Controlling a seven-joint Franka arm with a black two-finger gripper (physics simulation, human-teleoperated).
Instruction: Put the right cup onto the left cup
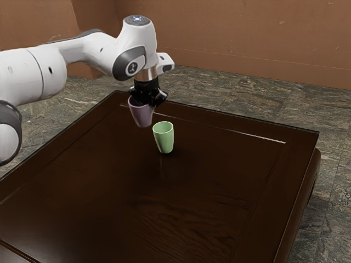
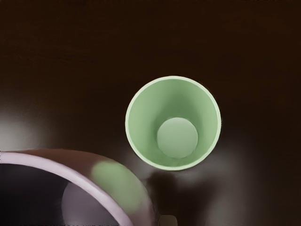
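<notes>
My gripper (image 1: pixel 149 101) is shut on the wall of the purple cup (image 1: pixel 141 114), which hangs slightly tilted above the table, its rim up against the black fingers. Beside and lower than it, the green cup (image 1: pixel 164 138) stands upright on the dark table (image 1: pixel 181 192). In the wrist view the green cup (image 2: pixel 174 103) shows its open mouth and inner bottom; the purple cup (image 2: pixel 96 176) is large and close to the camera, with a green reflection on its outer side. The two cups are apart.
The table's far edge (image 1: pixel 241 114) runs behind both cups, with a stone floor (image 1: pixel 230 90) and a brown wall (image 1: pixel 241 38) beyond it. White arm links reach in from the exterior view's left.
</notes>
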